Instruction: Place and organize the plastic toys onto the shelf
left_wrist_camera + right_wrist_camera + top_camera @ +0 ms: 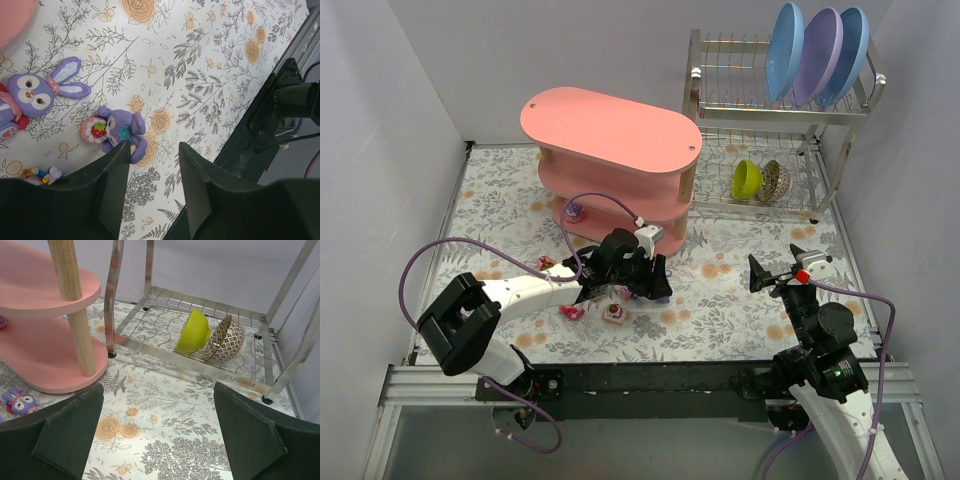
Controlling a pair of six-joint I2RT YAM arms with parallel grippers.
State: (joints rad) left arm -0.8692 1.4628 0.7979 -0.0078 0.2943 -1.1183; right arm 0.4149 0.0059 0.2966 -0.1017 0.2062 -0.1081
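Strawberry bunny toy (116, 132) just beyond one fingertip (120, 156) of left tool (152, 150).

A two-tier metal wire dish rack (752, 119) is set on a floral-printed table covering (720, 310). On the rack's upper tier a light blue plate (786, 50), a purple plate (820, 55) and a blue plate (853, 48) are stood on edge. On its lower tier a lime-green bowl (746, 179) and a brown patterned bowl (776, 181) are tipped on their sides, touching.

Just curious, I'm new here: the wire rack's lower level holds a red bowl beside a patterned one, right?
Not red: it is a yellow-green bowl beside the patterned bowl. The right wrist view shows both on the wire rack's lower level.
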